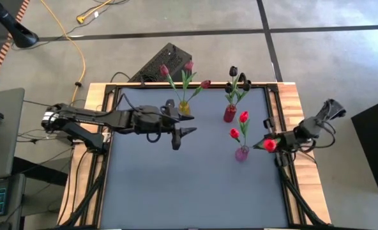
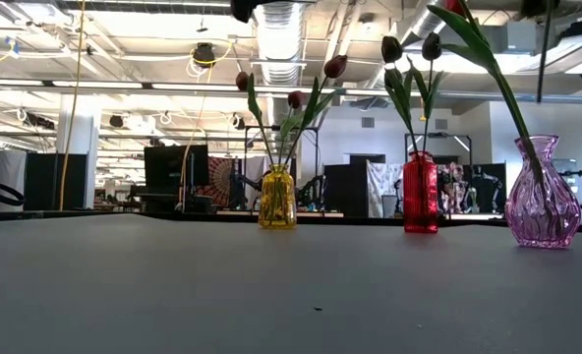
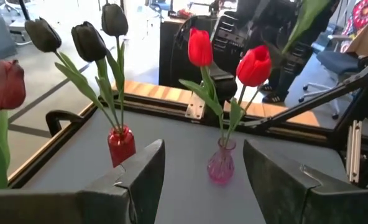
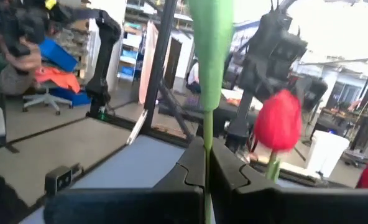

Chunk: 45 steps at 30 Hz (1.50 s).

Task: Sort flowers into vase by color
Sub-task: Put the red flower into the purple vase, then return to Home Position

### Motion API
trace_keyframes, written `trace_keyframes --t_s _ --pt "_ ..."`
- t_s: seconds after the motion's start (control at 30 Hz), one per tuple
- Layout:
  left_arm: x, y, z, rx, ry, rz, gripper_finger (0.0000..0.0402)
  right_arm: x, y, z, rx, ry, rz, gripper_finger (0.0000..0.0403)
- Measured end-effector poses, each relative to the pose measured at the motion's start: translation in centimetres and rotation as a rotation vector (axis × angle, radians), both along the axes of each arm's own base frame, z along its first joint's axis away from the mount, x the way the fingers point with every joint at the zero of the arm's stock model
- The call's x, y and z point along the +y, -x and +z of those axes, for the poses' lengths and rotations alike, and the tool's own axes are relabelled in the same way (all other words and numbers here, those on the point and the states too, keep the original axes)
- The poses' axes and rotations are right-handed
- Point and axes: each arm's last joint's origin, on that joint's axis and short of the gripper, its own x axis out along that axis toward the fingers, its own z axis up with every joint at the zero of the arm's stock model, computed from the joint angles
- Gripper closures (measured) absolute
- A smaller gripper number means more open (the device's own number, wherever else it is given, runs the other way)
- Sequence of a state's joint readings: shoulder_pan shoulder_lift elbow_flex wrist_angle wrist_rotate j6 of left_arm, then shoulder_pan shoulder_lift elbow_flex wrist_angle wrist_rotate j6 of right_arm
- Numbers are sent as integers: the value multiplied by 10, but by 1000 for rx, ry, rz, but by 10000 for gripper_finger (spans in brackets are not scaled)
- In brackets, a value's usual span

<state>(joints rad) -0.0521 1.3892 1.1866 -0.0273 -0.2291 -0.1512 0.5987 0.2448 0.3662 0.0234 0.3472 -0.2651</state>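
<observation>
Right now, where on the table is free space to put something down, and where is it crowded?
Free: the whole near half of the grey mat. Crowded: the far edge, where the yellow vase, red vase and purple vase stand.

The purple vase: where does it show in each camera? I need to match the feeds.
High view: purple vase, right of centre, beside the right gripper.
Low view: far right, one green stem in it.
Left wrist view: centre, holding two red tulips.
Right wrist view: not in it.
Shared landmark: the red vase with black tulips.
</observation>
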Motion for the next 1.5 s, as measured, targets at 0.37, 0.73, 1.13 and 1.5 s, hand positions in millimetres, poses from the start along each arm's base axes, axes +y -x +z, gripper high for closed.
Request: trace_keyframes --t_s 0.37,0.73,1.13,1.5 --pt "0 -4 -5 19 -16 -4 195 3 -8 -36 20 -15 -76 376" --pt "0 -5 -6 22 -20 -5 195 2 -13 -61 87 -53 -117 375" --pt "0 -5 -6 23 -19 -6 195 1 -14 -62 86 -21 -144 329" --pt "0 -5 -6 23 -18 -7 195 -1 -14 -63 105 -69 -211 211"
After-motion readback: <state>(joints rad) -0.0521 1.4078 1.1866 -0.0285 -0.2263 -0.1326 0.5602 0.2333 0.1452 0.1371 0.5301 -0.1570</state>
